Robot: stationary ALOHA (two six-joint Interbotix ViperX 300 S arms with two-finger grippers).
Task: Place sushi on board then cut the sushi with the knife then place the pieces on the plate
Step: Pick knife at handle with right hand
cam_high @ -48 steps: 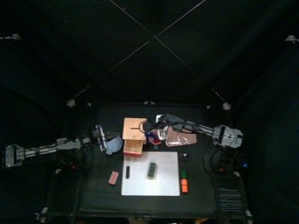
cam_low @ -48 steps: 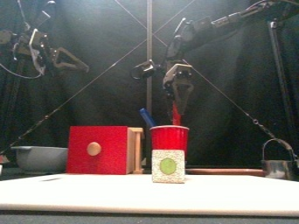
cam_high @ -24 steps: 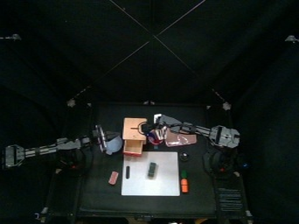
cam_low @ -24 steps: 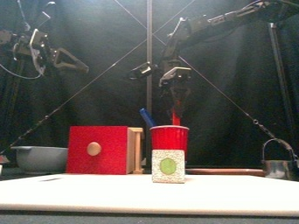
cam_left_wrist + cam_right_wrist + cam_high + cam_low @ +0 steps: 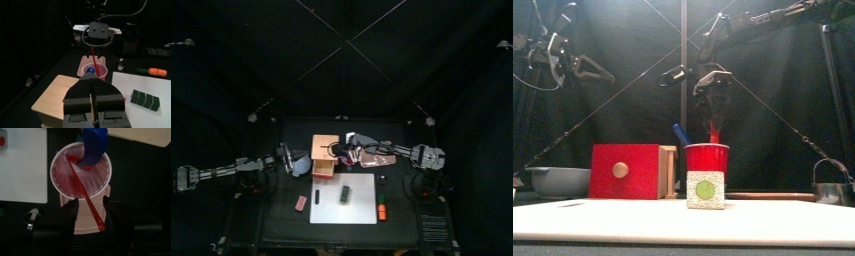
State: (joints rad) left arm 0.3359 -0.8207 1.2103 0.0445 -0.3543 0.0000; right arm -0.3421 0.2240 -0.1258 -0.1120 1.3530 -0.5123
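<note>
The dark green sushi roll stands on the white board. Behind the board is the red cup, holding a blue knife and a red knife. My right gripper hangs open above the cup, with the red knife's handle between its jaws. The left gripper is shut on nothing, high over the wooden box. The pink tray lies right of the cup.
A blue-grey bowl sits at the far left and a metal cutter at the far right. An orange toy lies just off the board's right edge. A small reddish toy lies left of the board.
My right gripper still hangs above the cup while the red knife stays leaning in it. The left arm has not moved.
</note>
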